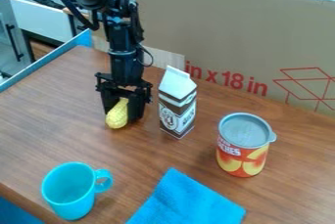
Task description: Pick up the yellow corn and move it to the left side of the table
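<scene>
The jaws, closed around the textured yellow object [117,116], could topple the adjacent carton [177,106] if displaced laterally toward it, owing to narrow clearance.

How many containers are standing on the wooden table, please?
3: a turquoise mug near the front left of the table, a carton just right of the gripper, and a can farther right, beyond the blue cloth. A small one behind these could be hidden.
</scene>
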Available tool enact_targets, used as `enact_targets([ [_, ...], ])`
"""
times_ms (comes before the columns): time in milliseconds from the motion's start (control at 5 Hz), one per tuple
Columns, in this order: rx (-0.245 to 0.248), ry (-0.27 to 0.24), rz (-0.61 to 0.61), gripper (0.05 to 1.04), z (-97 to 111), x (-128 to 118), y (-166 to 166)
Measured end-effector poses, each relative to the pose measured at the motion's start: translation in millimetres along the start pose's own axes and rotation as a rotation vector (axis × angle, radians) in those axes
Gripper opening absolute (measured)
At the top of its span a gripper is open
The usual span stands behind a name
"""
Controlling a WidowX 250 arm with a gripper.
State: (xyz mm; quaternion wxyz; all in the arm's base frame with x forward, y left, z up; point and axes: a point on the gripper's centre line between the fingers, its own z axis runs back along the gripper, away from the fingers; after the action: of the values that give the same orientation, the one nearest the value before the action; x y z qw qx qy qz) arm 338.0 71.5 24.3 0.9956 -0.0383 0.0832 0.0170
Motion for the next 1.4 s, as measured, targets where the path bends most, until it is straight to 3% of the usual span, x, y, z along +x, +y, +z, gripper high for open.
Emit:
enact_targets([
  [200,0.003,-0.014,0.022,0.688,2.7,-11.3,-1.8],
  [400,0.026,-0.078,0.037,0.688,29.3,-32.0,-4.6],
  [600,0.078,-0.149,0.099,0.688,61.8,-73.8,-1.1],
  [800,0.164,-0.056,0.242,0.688,56.7,-119.5,34.9],
  [1000,0.197,-0.005,0.316,0.688,49.6,-141.0,69.3],
  [1200,0.183,0.066,0.290,0.688,30.7,-149.7,95.4],
  [1400,0.196,0.088,0.251,0.688,21.6,-154.5,114.7],
])
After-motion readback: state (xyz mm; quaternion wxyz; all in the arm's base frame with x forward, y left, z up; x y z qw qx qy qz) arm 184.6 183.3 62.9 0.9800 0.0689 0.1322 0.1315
